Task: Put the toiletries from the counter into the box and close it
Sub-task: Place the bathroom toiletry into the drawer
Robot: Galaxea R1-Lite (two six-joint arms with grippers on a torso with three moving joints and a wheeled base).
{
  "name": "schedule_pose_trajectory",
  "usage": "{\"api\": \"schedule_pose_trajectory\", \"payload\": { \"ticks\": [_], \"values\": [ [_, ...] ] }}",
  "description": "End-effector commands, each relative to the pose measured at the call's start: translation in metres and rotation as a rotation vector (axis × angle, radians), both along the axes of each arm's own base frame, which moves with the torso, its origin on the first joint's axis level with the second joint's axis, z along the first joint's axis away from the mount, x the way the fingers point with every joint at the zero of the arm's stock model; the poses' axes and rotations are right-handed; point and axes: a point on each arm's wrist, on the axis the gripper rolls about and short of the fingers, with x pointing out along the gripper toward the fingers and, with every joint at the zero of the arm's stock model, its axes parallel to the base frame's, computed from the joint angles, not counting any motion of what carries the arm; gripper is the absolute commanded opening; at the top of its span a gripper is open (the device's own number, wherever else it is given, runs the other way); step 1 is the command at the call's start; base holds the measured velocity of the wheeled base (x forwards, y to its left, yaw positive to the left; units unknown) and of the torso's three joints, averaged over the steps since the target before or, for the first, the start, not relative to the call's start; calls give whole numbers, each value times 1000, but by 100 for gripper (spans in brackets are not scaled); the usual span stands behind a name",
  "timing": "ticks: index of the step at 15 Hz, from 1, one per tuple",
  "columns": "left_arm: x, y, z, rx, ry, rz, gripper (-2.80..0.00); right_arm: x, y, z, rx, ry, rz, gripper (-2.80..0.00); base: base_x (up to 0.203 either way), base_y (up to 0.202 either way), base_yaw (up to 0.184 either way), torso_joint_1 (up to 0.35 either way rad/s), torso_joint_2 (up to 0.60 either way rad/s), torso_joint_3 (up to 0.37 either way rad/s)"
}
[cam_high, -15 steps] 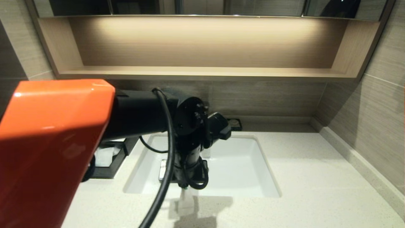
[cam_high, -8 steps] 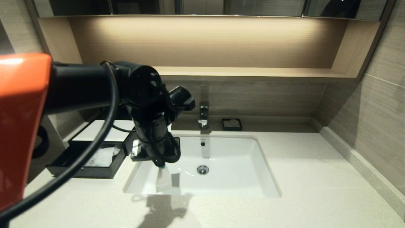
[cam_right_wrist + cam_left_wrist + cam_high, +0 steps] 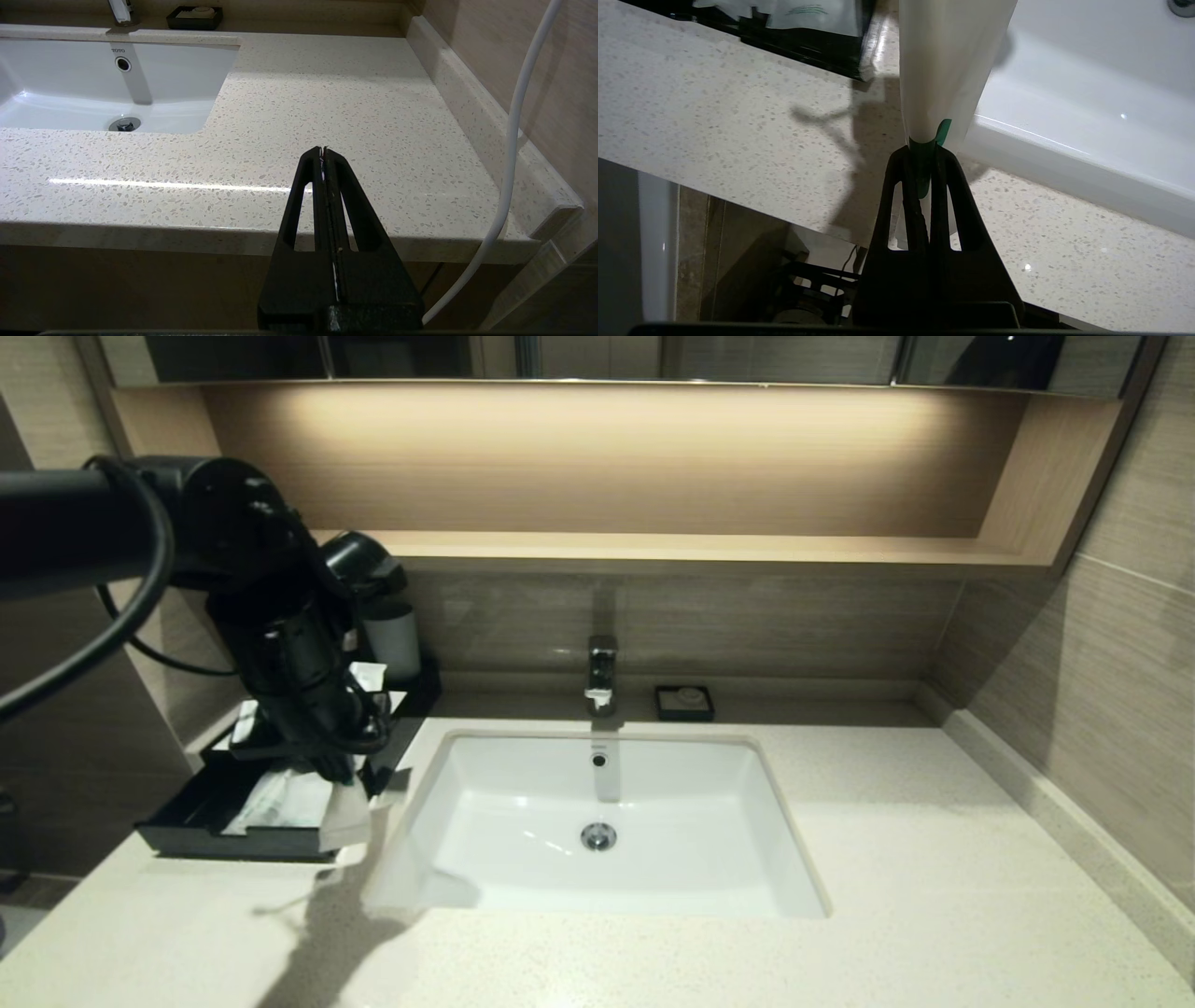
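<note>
My left gripper [image 3: 336, 770] is shut on the green end of a pale translucent plastic sleeve [image 3: 347, 817], one of the toiletries. The sleeve hangs from the fingers over the front right corner of the black box's open drawer [image 3: 233, 843]. In the left wrist view the sleeve [image 3: 943, 60] stretches away from the gripper [image 3: 923, 151], above the cream speckled counter [image 3: 714, 116] beside the drawer [image 3: 803, 44]. Other pale sleeves [image 3: 280, 800] lie inside the drawer. My right gripper [image 3: 323, 150] is shut and empty at the counter's front right edge [image 3: 327, 233].
The white sink basin [image 3: 672, 803] lies right of the box, with a faucet [image 3: 602, 672] behind it. A small black square dish [image 3: 684, 702] stands by the back wall. A white cup [image 3: 392, 639] stands behind the box. A wall ledge [image 3: 1055, 821] bounds the counter's right side.
My left arm has swung left, carrying the sleeve from above the sink's front rim to over the open drawer. The whole sink and the faucet have come into view.
</note>
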Motion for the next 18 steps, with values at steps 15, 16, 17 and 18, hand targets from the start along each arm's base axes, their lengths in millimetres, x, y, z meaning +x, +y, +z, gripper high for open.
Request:
{"api": "schedule_pose_trajectory", "payload": {
  "ticks": [15, 16, 17, 18],
  "values": [
    [-36, 110, 23, 69, 208, -106, -280, 0, 0, 0, 0, 1, 0, -280, 0, 0, 0, 0, 0, 0],
    [-37, 112, 22, 69, 226, -106, -280, 0, 0, 0, 0, 0, 0, -280, 0, 0, 0, 0, 0, 0],
    [-38, 113, 21, 67, 248, -110, -280, 0, 0, 0, 0, 0, 0, -280, 0, 0, 0, 0, 0, 0],
    [-38, 116, 19, 67, 271, -117, -280, 0, 0, 0, 0, 0, 0, -280, 0, 0, 0, 0, 0, 0]
  ]
}}
